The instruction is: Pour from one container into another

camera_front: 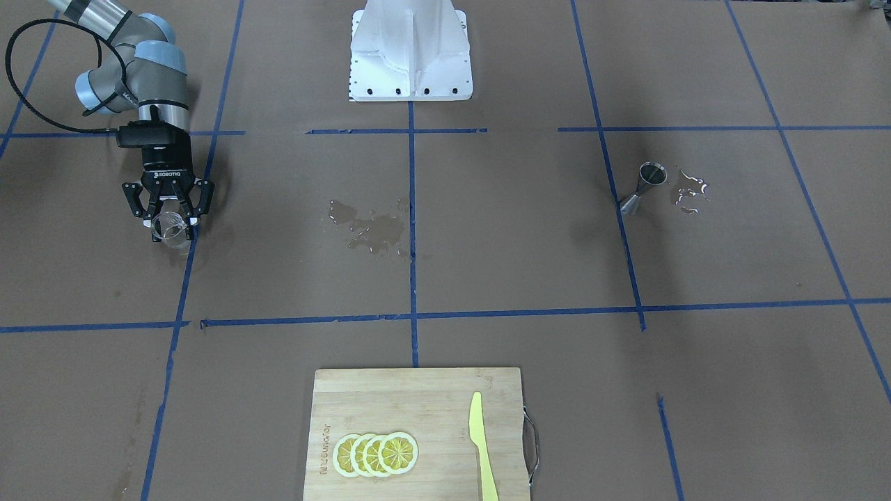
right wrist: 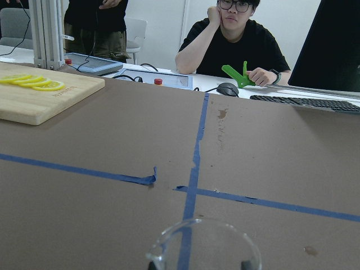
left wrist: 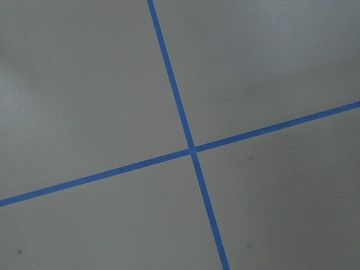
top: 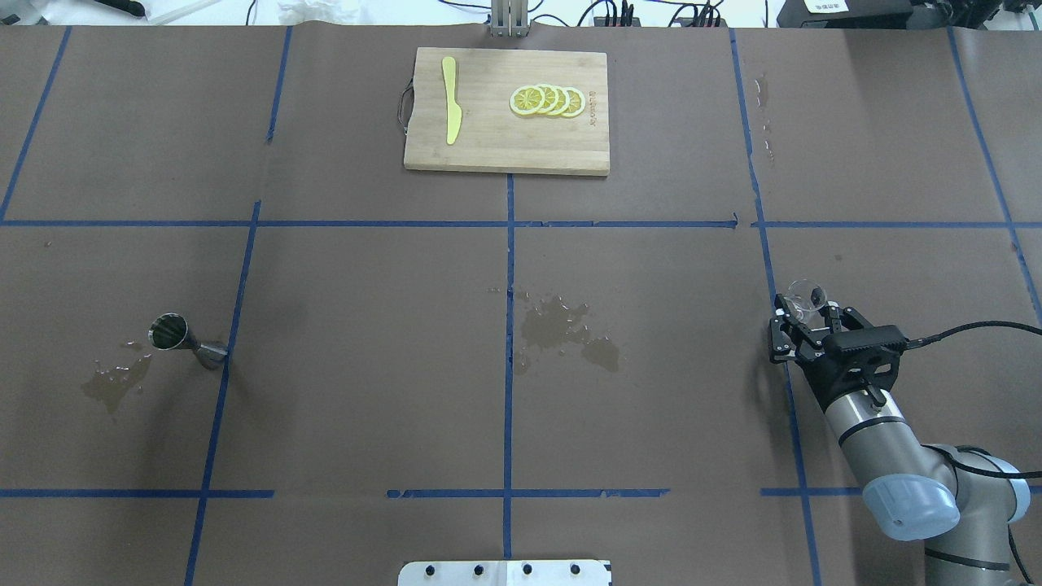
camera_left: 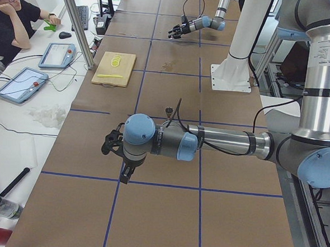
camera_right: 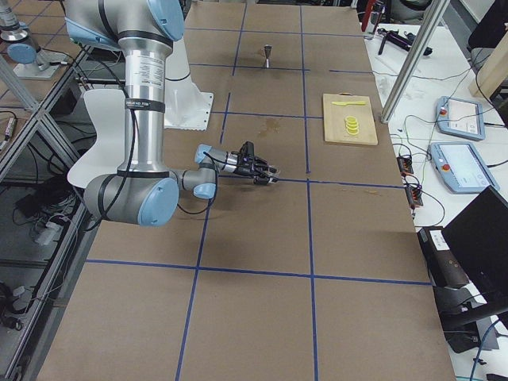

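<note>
The clear glass beaker [camera_front: 170, 228] sits between the fingers of my right gripper [camera_front: 169, 217], which is shut on it low over the table. The overhead view shows it at the right, beaker [top: 803, 295] ahead of the gripper [top: 802, 313]. Its rim [right wrist: 205, 244] fills the bottom of the right wrist view. The steel jigger [camera_front: 644, 186] stands upright and alone on the opposite side [top: 183, 340], far from both grippers. My left gripper [camera_left: 107, 145] appears only in the exterior left view, over bare table, and it is open.
A wet spill [top: 562, 330] lies mid-table and a smaller puddle [top: 114, 382] beside the jigger. A wooden cutting board [top: 505, 150] with lemon slices [top: 547, 100] and a yellow knife [top: 450, 110] lies at the far edge. A person [right wrist: 236, 39] sits beyond that edge.
</note>
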### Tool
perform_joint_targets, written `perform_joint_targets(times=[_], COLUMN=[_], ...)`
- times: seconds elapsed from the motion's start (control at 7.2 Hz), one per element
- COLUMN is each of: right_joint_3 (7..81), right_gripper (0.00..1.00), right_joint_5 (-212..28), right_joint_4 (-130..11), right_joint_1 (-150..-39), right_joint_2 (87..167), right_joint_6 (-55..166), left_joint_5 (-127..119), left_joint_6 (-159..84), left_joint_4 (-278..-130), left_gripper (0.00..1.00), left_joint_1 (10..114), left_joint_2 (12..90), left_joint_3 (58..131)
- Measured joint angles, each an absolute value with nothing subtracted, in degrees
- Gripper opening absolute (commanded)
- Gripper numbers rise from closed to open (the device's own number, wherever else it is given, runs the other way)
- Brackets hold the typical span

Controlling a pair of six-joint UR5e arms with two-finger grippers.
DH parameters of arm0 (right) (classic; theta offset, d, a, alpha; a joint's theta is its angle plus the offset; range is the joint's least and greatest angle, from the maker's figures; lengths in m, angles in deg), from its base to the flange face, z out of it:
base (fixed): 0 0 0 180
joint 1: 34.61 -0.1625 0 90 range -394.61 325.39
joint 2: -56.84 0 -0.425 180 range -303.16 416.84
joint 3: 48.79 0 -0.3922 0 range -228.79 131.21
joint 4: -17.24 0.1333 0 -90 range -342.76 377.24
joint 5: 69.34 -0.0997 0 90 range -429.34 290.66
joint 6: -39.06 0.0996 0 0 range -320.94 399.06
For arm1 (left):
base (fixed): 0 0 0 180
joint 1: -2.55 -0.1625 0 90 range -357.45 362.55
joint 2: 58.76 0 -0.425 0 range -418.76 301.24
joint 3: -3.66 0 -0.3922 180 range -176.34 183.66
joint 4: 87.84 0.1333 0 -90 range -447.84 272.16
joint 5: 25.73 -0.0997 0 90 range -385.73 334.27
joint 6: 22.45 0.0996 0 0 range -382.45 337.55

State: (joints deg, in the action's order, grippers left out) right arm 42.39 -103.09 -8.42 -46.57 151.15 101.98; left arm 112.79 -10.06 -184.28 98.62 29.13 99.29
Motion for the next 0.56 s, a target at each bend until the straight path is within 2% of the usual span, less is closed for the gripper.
perform_joint_targets(times=[0.14,0.42,0.56], right_joint_3=[42.26,41.79,41.65], right_gripper=[0.41,0.55,1.00], right_joint_5=[-103.09,-103.09,-103.11], right_joint_4=[-8.42,-8.40,-8.37], right_joint_1=[-46.42,-46.16,-46.10], right_joint_2=[151.15,151.14,151.15], right_joint_6=[102.58,103.17,103.26], left_joint_5=[112.81,112.87,112.87], left_joint_6=[-10.06,-10.06,-10.06], left_joint_4=[-184.30,-184.33,-184.34], left_gripper=[1.00,1.00,1.00], left_joint_1=[98.62,98.62,98.62], left_joint_2=[29.13,29.13,29.13], left_joint_3=[99.29,99.29,99.29])
